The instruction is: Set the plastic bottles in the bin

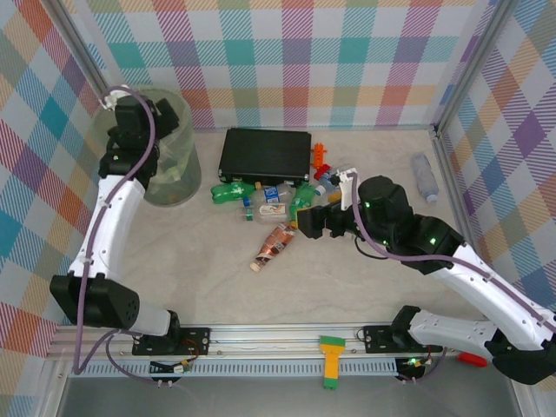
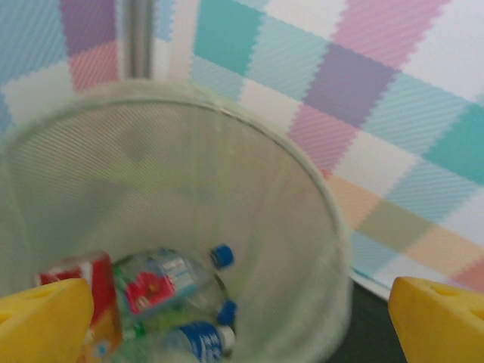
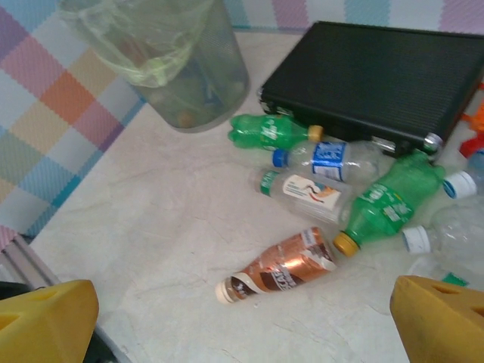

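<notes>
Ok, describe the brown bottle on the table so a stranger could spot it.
Find the flat black rectangular case at the back of the table. Clear and green plastic bottles lie clustered in front of it. The copper-brown bottle lies nearer the arms, apart from them: the only one with a shiny brown wrap and cream cap.

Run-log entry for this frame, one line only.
left claw open over bin | right claw open near table bottles | binned bottles few | task unfinished

the left gripper, fingers spread wide, hung above the bin; several bottles lay inside it.
</notes>
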### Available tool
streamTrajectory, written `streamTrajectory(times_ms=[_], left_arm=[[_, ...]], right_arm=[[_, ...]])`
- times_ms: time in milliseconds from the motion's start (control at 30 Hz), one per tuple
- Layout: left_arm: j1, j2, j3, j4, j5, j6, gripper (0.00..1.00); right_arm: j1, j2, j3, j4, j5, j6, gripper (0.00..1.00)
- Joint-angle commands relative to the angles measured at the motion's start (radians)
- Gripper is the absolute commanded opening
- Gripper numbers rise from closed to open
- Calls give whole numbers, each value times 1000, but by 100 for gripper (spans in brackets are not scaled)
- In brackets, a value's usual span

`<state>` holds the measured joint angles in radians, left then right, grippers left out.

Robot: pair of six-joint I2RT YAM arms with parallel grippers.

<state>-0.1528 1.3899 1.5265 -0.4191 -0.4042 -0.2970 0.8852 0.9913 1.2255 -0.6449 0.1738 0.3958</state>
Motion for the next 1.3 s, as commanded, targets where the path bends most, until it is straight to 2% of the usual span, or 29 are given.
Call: streamTrajectory(times_ms=[0, 133, 200, 300, 367, 567, 633, 767, 967, 1067, 1267], left_arm=[[-99, -50, -34, -57, 10, 23, 100], [-236, -62, -78, -93, 26, 34, 100], [-303, -61, -100, -111, 7, 34, 99], [-389, -57, -135, -123, -15, 32, 99], [-424, -55, -168, -114, 2, 23, 100], [-433, -50, -227, -123, 148, -11, 99], [-434, -52, -239, -131, 184, -9, 99], [-435, -73, -282, -117, 225, -11, 100], [-436, -94, -310, -117, 253, -31, 100], [-437, -107, -318, -124, 268, -47, 99], [-439, -153, -366, -127, 293, -83, 99]], right_arm=[[2, 0, -16, -60, 111, 80, 99], [-3, -1, -48, -111, 209, 178, 99], [-31, -3, -71, -139, 214, 239, 99], [-143, -15, -130, -174, 130, 365, 99], [-244, -39, -193, -162, 30, 441, 99], [-421, -102, -363, -102, -117, 582, 99], [-458, -90, -385, -88, -156, 548, 99], [-487, -9, -357, -113, -140, 375, 99], [-553, 213, -265, -47, -245, 171, 99], [-570, 316, -192, -39, -223, 119, 99], [-649, 517, -75, -13, -277, 26, 99]])
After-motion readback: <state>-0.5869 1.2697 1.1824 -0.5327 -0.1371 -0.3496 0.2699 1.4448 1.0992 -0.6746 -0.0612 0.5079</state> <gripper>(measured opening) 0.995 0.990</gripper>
